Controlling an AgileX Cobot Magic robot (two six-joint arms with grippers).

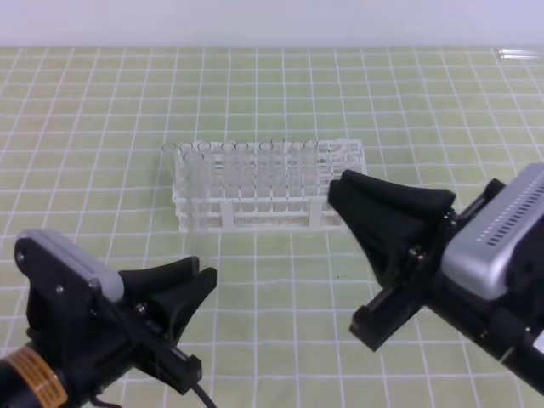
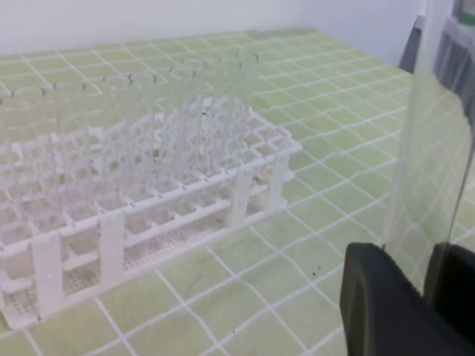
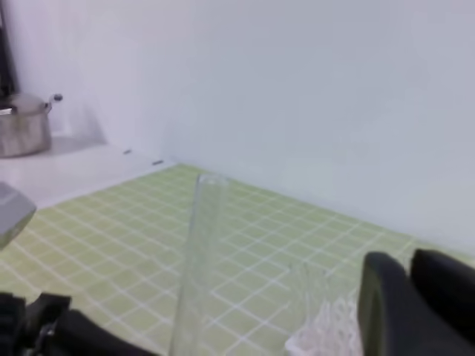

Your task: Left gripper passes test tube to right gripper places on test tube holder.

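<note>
While the test tube (image 2: pixel 430 141) stands upright, clamped in the left gripper (image 2: pixel 427 285) | right gripper (image 1: pixel 340 194) close by, jaw state not discernible | handover pending | test tube holder (image 1: pixel 268 212) awaits placement, other tubes (image 1: pixel 246 174) already racked.

Lighting: bright, even and diffuse, source not determinable; shadows were faint. Small glare patch at the far right edge of the green mat (image 1: pixel 102 102). Near grippers were soft-focused; wrist views were hazy, with the test tube (image 2: pixel 430 141) blurred.
</note>
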